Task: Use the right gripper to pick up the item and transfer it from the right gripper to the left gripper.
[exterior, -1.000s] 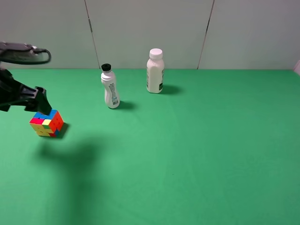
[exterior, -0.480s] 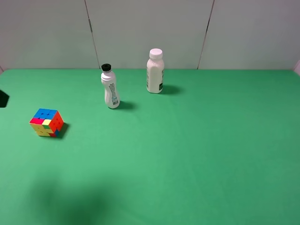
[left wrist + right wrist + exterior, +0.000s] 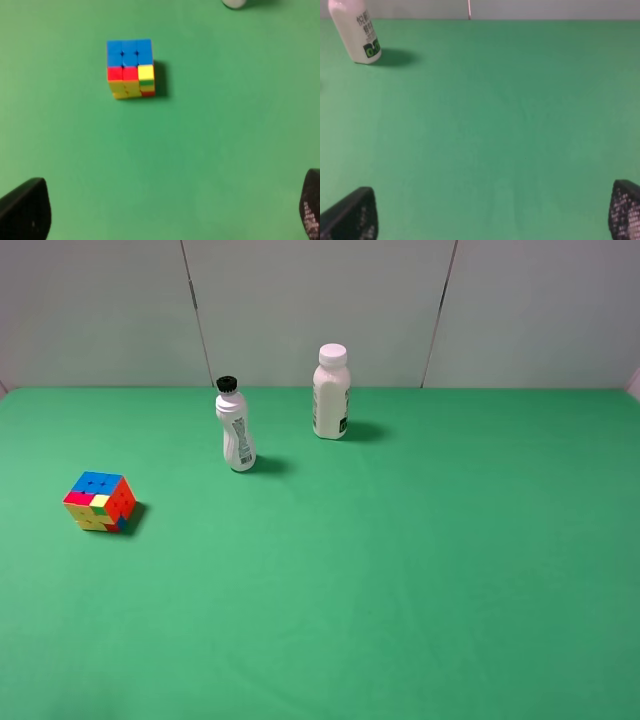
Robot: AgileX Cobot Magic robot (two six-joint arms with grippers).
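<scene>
The item, a small puzzle cube with blue top and red, yellow and orange sides, sits on the green table at the left. It also shows in the left wrist view, ahead of my left gripper, which is open and empty, well apart from it. My right gripper is open and empty over bare green table. Neither arm shows in the exterior high view.
A slim white bottle with a black cap stands at the back, left of centre. A wider white bottle with a white cap stands behind it to the right and shows in the right wrist view. The green table ends at a grey wall.
The left arm, which was right by the cube a second ago, has pulled back out of the exterior view to the left. The cube has stayed in place.
</scene>
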